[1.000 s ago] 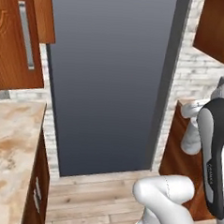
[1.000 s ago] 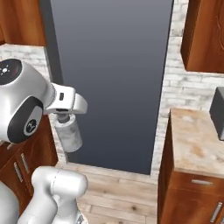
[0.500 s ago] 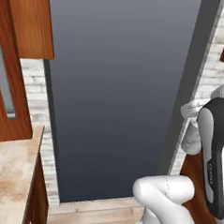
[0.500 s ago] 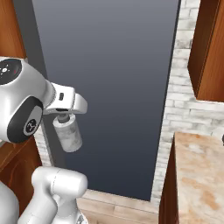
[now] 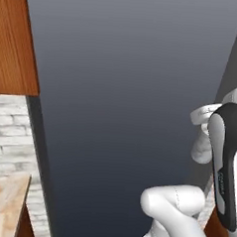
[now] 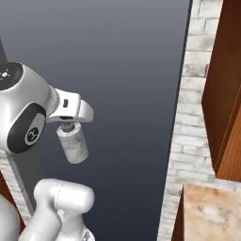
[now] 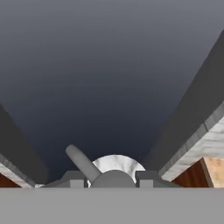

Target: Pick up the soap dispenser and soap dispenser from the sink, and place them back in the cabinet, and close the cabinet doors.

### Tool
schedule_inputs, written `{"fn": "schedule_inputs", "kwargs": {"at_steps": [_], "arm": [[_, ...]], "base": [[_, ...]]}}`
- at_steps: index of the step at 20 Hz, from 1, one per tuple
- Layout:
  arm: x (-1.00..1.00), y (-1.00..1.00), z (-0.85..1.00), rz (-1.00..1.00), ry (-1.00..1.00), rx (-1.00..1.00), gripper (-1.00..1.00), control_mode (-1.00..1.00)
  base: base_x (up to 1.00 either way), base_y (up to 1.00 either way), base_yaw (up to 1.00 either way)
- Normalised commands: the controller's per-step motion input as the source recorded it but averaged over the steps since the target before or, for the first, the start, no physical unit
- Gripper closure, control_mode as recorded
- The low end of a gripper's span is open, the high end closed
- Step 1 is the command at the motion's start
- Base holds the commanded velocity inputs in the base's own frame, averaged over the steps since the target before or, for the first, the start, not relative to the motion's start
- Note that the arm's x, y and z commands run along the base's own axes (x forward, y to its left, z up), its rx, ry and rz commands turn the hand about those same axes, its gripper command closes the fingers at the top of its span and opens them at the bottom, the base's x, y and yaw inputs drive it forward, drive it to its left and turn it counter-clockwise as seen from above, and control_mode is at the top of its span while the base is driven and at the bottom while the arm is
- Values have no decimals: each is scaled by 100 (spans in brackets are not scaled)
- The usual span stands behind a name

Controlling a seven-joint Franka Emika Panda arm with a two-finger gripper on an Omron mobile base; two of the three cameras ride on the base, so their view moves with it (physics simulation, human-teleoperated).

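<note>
Marbled grey-white, the dispenser (image 6: 73, 145) hangs from my gripper (image 6: 68, 126), my fingers closed on its neck just under the grey pump. It tilts a little, its base swung toward the right of the right base view. From the hand view I look down its top: the pump spout (image 7: 81, 161) slants up to the left, the round marbled shoulder (image 7: 118, 163) sits behind it, and my two fingertips (image 7: 73, 178) stand on either side.

Straight ahead stands a tall dark grey panel (image 5: 127, 91), flat and plain, taking up most of what I see. A darker strip (image 5: 38, 165) runs down its left edge. Left of that comes pale brick wall (image 5: 10, 129), with a reddish-brown wooden front (image 5: 16, 39) above it and a corner of mottled stone counter (image 5: 4, 198) below. On the other side, in the right base view, brick (image 6: 188, 132) again borders the panel, then a reddish-brown wooden side (image 6: 226, 89) and another counter corner (image 6: 212, 212) beneath it.

In the left base view my own forearm covers at most an edge of the bottle; the pale rounded rest (image 5: 202, 148) shows beside it. The wooden pieces are cut off by the frame edges, so I cannot tell whether they are doors or cabinet walls.
</note>
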Motion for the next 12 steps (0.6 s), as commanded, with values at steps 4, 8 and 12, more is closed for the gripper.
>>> {"fn": "schedule_inputs", "kwargs": {"at_steps": [4, 8, 12], "arm": [[0, 0, 0, 0, 0, 0, 100, 100], [0, 0, 0, 0, 0, 0, 100, 100], [0, 0, 0, 0, 0, 0, 100, 100]], "base": [[91, -30, 0], [86, -16, 0], [50, 0, 10]]}}
